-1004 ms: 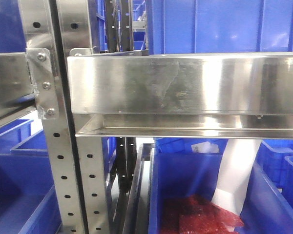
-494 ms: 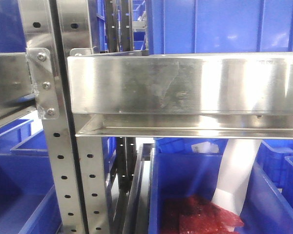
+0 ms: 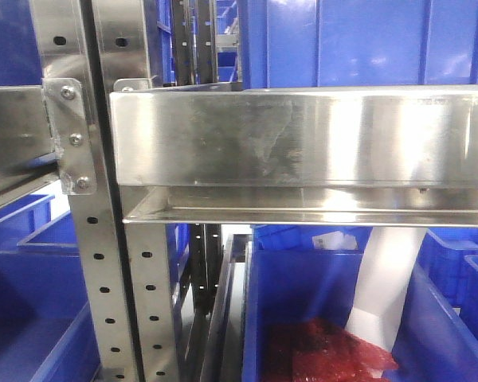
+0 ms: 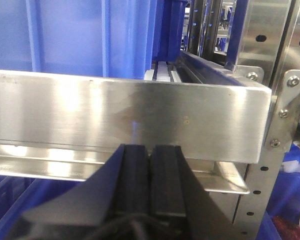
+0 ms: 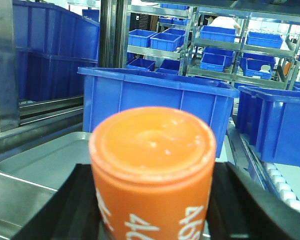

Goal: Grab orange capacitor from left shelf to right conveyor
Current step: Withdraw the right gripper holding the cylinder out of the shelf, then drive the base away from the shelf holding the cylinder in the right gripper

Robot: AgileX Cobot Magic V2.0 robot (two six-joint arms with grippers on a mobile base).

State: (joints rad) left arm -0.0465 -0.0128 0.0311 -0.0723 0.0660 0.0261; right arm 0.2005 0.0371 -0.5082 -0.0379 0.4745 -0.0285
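Front view, and the left shelf [image 3: 303, 135] fills it. At the left end of its broad beam sits the bolted bracket [image 3: 68, 135], and the perforated post [image 3: 103, 302] drops away below that. The brushed beam itself runs right across to the edge. Blue bins [image 3: 366, 40] stand above the beam. Below it, to the right, a lower bin [image 3: 303, 318] holds crumpled red material [image 3: 327, 354], and a white sheet [image 3: 386, 286] rises out of the bin to pass behind the beam.

Over to the left wrist view: the left gripper [image 4: 150, 150] is close in front of the next beam to the left, at its lower edge. Its jaws are clenched, the 2 black faces pressed flat together with nothing between them.

On to the right wrist view. A steel upright [image 5: 2, 65] of the rack stands at the far left edge, with a shallow silver tray [image 5: 45, 160] just to the right of it. Further right comes the orange capacitor [image 5: 152, 150], big in the centre. It is grasped by the right gripper [image 5: 155, 220], whose black jaws flank its lower body. It stands upright with its long axis vertical and its flat top facing up toward the lens. The white numerals run lengthwise down its side. A large blue bin [image 5: 155, 95] sits behind it, and more bins on racks [image 5: 270, 45] lie further right.
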